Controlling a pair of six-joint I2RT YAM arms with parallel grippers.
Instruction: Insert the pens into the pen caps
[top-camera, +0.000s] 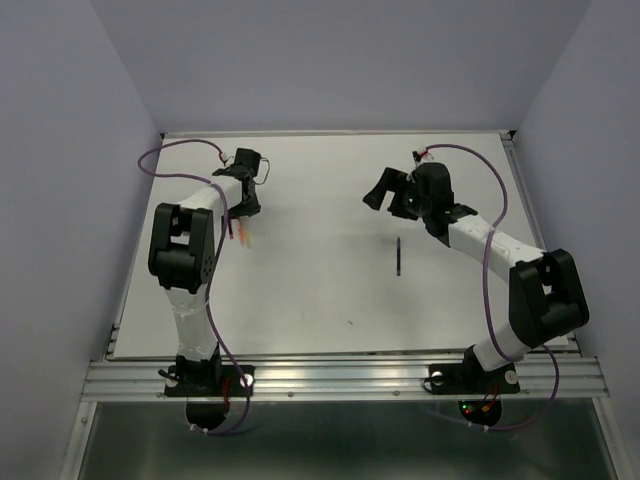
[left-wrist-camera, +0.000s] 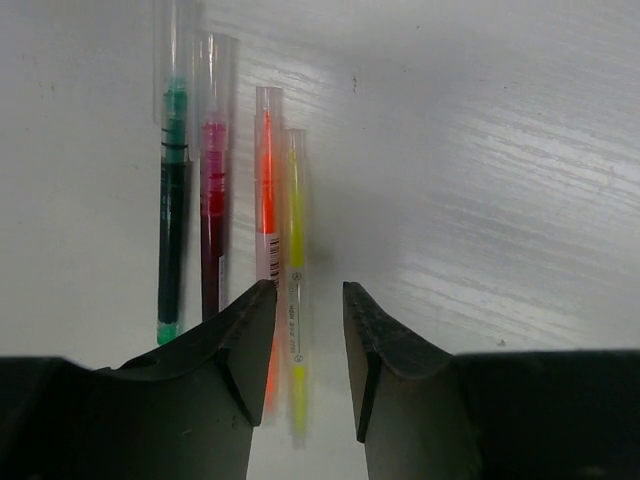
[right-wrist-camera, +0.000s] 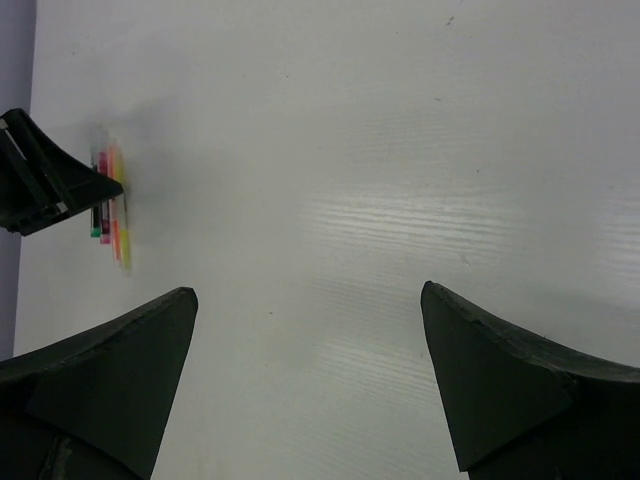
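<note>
- The left claw (left-wrist-camera: 308, 290) hangs low over the far-left part of the surface (top-camera: 320, 300), jaws partly apart and clamped on nothing.
- Four pens lie side by side just under and ahead of it: green pen (left-wrist-camera: 172, 240), red pen (left-wrist-camera: 211, 230), orange pen (left-wrist-camera: 266, 190) and yellow pen (left-wrist-camera: 296, 230).
- Their long axes run straight away from the claw. The near end of the yellow pen lies in the gap between the jaws, apparently untouched, and the orange one passes under the left-hand finger.
- Clear pen caps (left-wrist-camera: 214, 75) appear to sit over the far tips of all four, so I judge these pens done.
- The dark blue pen (top-camera: 398, 255) lies alone at mid-surface, well apart from the row. Its long axis runs nearly straight from the far side towards the arm bases.
- The right claw (right-wrist-camera: 308, 290) hovers with jaws wide apart and empty. In the top view the blue pen lies just to the near side of it, towards that arm's base, so the right arm is clearly the nearer one.
- The right wrist view does not show the blue pen, and I cannot find a loose cap for it in any view.
- The coming move likely turns on the right claw drawing back and closing across the pen's axis.
</note>
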